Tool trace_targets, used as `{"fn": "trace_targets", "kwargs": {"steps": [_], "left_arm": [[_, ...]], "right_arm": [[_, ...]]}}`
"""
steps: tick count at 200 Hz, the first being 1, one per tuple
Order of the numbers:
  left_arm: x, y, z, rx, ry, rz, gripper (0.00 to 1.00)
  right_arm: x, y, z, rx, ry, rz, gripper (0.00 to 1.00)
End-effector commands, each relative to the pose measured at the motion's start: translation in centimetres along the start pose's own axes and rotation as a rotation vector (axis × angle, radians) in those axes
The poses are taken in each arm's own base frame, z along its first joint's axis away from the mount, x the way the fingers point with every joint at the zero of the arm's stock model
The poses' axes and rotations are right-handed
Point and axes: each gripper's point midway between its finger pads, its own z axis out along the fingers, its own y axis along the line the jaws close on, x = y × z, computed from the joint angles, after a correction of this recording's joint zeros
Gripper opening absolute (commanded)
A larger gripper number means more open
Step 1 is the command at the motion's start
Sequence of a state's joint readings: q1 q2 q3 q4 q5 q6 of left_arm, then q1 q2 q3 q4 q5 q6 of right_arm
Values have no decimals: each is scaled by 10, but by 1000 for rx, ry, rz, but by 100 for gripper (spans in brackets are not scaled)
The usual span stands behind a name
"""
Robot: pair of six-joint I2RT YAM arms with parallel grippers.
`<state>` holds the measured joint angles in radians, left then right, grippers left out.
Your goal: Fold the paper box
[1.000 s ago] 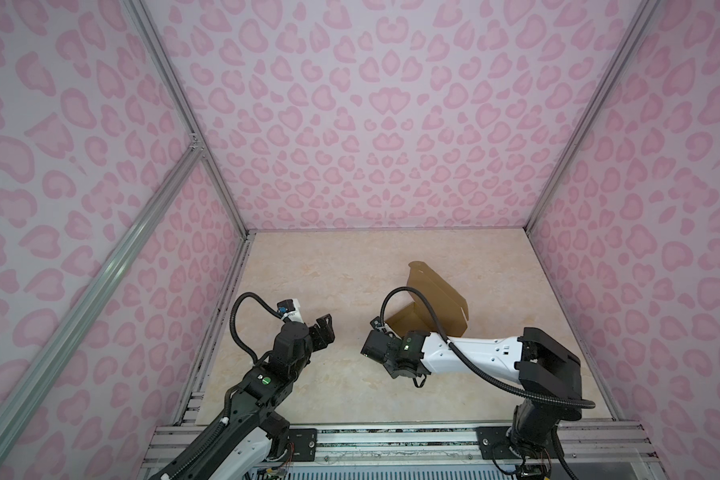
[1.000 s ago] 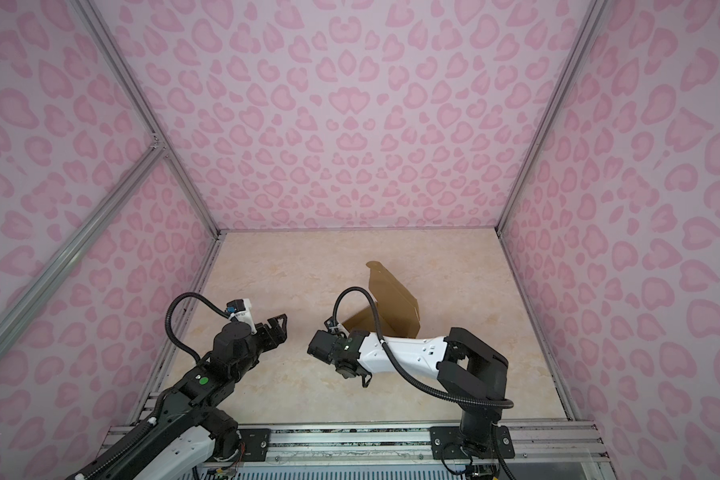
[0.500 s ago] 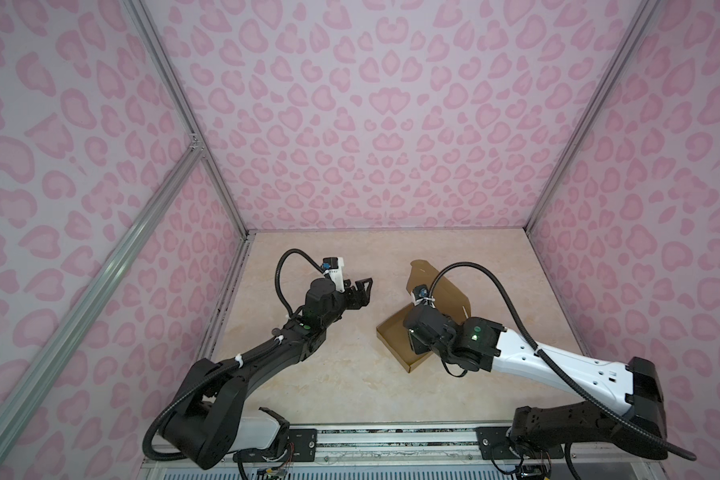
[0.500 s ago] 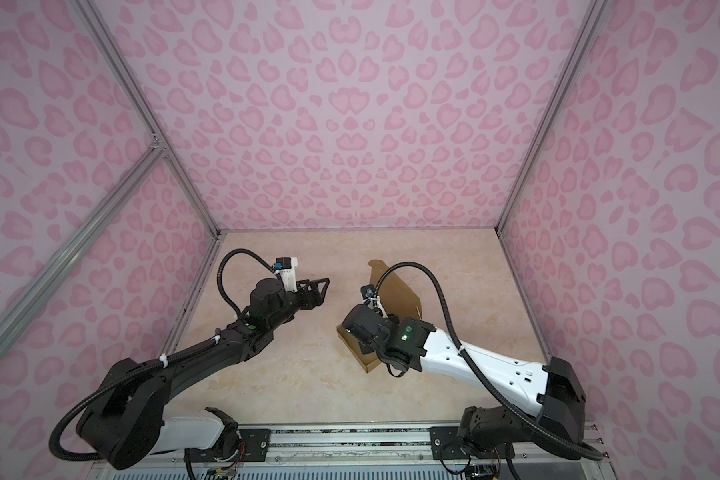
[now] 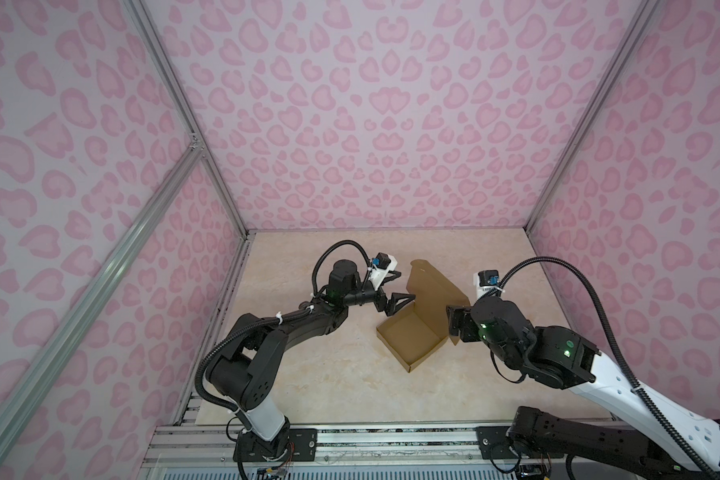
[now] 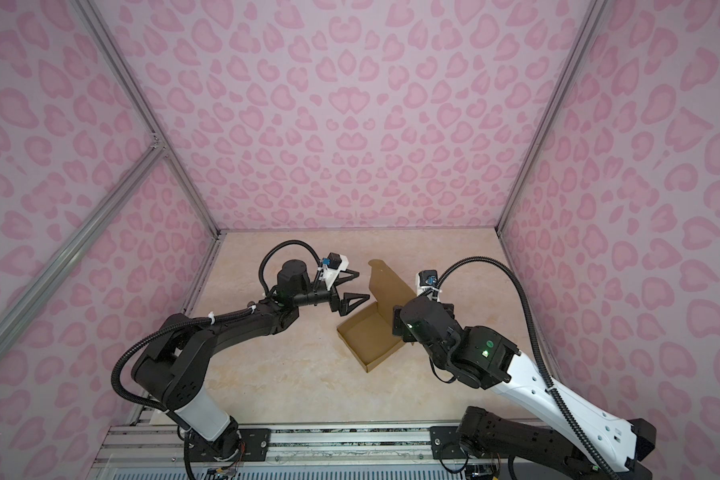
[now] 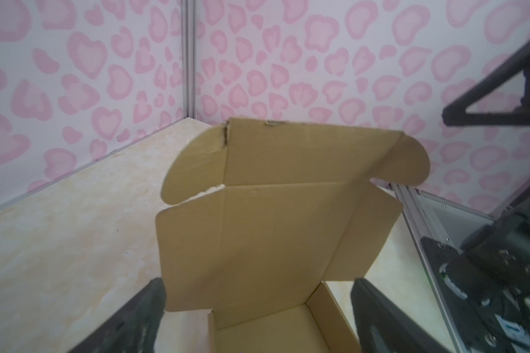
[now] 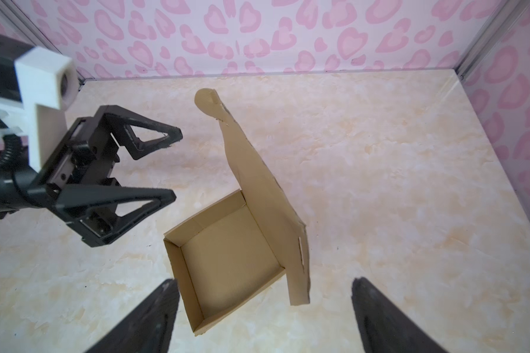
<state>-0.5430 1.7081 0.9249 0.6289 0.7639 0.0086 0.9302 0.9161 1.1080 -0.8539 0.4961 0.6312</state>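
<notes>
Two grippers, both empty. Your left gripper (image 5: pixel 404 286) has its fingers spread wide with nothing between them. In both top views it sits at roughly 11 o'clock from the paper box (image 5: pixel 412 338), pointing at it. The right wrist view shows this left gripper (image 8: pixel 176 166) near the box but apart from it. Your right gripper (image 8: pixel 263 284) also has its fingers well apart. A corner of the tray (image 8: pixel 230 253) and the near end of the lid (image 8: pixel 257 171) sit between them, and there's a visible gap to each finger (image 8: pixel 162 308), so no clamp. From above, the right gripper (image 5: pixel 454 322) is at about 3 o'clock from the box, with its fingers mostly hidden under the wrist. The box rests on the beige table (image 5: pixel 329 374) near the centre, turned diamond-wise. The tray is formed, with four low walls up. The lid stands tilted up off the tray's 2 o'clock edge, unfolded. In the left wrist view the lid (image 7: pixel 273 229) faces the camera, showing its crease lines and a rounded ear flap (image 7: pixel 193 171) at each end of the top strip.
</notes>
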Motion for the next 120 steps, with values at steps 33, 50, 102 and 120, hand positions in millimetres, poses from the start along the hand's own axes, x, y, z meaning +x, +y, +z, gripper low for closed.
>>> {"fn": "trace_targets", "kwargs": {"steps": [33, 50, 102, 120], "left_arm": [[20, 18, 16, 64, 53, 119, 97], [25, 29, 22, 66, 67, 103, 97], [27, 39, 35, 111, 72, 89, 100], [26, 40, 40, 146, 75, 73, 97]], "right_arm": [[-2, -11, -9, -40, 0, 24, 91], [1, -16, -9, -33, 2, 29, 91], [8, -21, -11, -50, -8, 50, 91], [11, -21, -9, -57, -3, 50, 91]]}}
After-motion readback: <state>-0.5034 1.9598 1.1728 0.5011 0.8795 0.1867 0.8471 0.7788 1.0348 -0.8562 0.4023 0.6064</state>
